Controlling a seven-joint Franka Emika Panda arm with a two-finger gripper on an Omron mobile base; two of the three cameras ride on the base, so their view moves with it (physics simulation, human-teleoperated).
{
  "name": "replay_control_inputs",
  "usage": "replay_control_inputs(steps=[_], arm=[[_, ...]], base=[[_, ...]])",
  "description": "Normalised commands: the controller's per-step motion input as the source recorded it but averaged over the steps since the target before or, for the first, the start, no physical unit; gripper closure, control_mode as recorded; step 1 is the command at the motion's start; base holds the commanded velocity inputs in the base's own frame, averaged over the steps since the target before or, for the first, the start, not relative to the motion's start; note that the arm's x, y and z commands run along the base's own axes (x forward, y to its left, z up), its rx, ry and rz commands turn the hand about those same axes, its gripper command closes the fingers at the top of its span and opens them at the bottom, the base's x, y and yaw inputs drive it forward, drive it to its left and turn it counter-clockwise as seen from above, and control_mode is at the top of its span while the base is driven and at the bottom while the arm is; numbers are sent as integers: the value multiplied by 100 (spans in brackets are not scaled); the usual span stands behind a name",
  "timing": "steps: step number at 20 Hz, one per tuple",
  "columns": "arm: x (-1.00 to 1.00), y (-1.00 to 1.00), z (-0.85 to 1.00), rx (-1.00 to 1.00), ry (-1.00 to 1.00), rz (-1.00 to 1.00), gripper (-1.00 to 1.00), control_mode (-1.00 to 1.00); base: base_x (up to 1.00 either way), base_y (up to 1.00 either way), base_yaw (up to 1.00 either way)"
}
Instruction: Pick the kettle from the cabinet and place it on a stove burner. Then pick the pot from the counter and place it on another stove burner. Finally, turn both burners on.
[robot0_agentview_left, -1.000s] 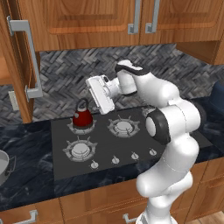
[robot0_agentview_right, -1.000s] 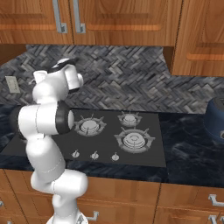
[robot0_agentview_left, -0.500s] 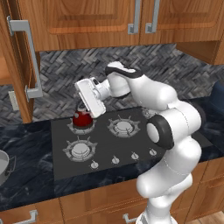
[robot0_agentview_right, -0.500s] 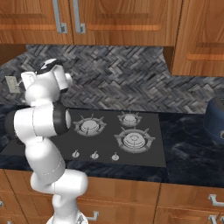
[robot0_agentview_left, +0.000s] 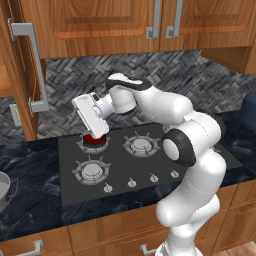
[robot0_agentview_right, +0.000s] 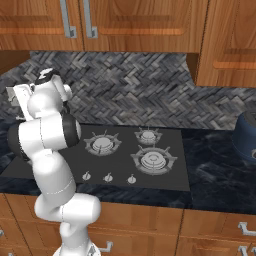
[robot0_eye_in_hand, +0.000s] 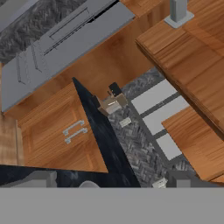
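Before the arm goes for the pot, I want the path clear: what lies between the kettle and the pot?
In the left base view, between the kettle and the pot lie a bare front-left burner and black counter.

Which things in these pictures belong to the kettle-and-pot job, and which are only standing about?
Belong to the job:
- kettle, on the rear left burner
- pot, on the counter
- burners
- cabinet, door open
- end effector

Only standing about:
- dark blue vessel at the right
- twin-door upper cabinets
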Motion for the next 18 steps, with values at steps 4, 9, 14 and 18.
replay_control_inputs(steps=[4,9,14,18], arm=[[2,32,-27,0,-4,7,-100,-100],[5,33,-26,0,-7,6,-100,-100],[1,30,-18,0,-10,6,-100,-100],[0,22,-10,0,-12,2,-100,-100]], base=[[0,0,0],[0,0,0],[0,0,0],[0,0,0]])
